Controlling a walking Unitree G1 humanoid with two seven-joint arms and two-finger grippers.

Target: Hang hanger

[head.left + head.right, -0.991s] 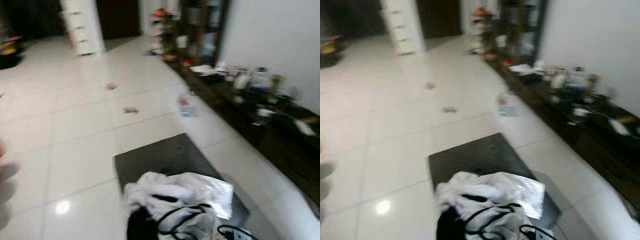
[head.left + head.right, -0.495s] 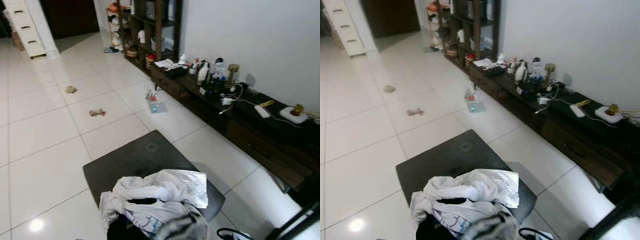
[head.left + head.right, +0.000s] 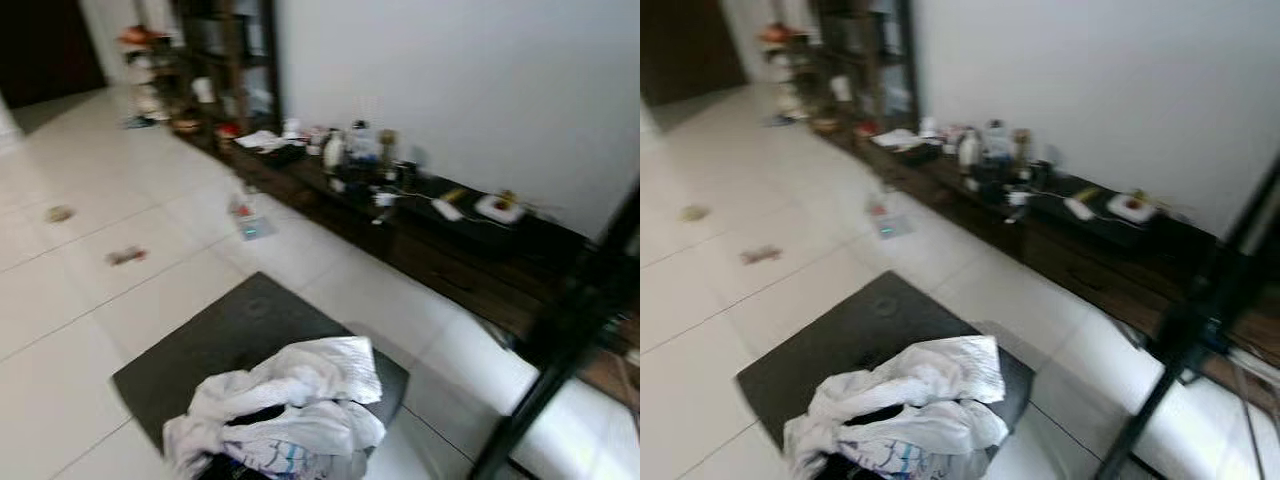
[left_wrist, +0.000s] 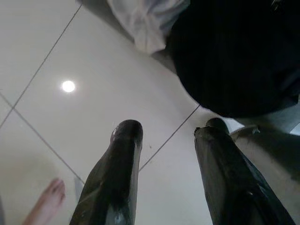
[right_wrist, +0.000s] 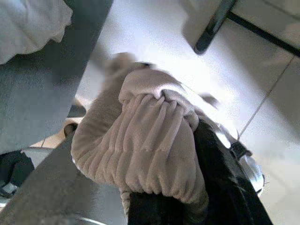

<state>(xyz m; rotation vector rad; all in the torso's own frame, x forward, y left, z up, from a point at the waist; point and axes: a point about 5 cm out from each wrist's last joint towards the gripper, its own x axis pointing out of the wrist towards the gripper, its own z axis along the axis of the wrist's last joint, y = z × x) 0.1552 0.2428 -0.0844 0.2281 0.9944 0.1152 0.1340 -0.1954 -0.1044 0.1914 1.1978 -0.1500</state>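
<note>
**Hanger: position and long axis cannot be told from these views**

Hanger itself cannot be made out, so neither its heading nor its lie can be stated. The one candidate location is the right gripper (image 5: 213, 183), which is wrapped in a beige ribbed garment (image 5: 145, 145). The cloth is bunched over the black fingers and hides what lies beneath it. Whether those fingers are spread or pressed together cannot be told.

Beyond that garment, the right wrist view shows pale tile and a dark rack foot (image 5: 213, 26). A grey surface runs along one side, with white cloth at its corner.

The left gripper (image 4: 168, 129) hangs over the white tiled floor (image 4: 117, 93). Its two fingers (image 4: 123, 154) are spread well apart, with nothing between them. Just beyond the fingertips lies a black cloth (image 4: 239, 56), with a fold of white cloth (image 4: 145, 23) beside it. A person's bare foot (image 4: 47, 204) stands on the tile near this gripper.

Ahead of the robot, a dark square stool (image 3: 230, 340) carries a heap of white clothes (image 3: 290, 400) on its near half. A black upright rack post (image 3: 560, 350) stands to the robot's right, tilted in the picture. A low dark console (image 3: 430, 240) runs along the white wall and is cluttered with small items. Both eye views are somewhat blurred.
</note>
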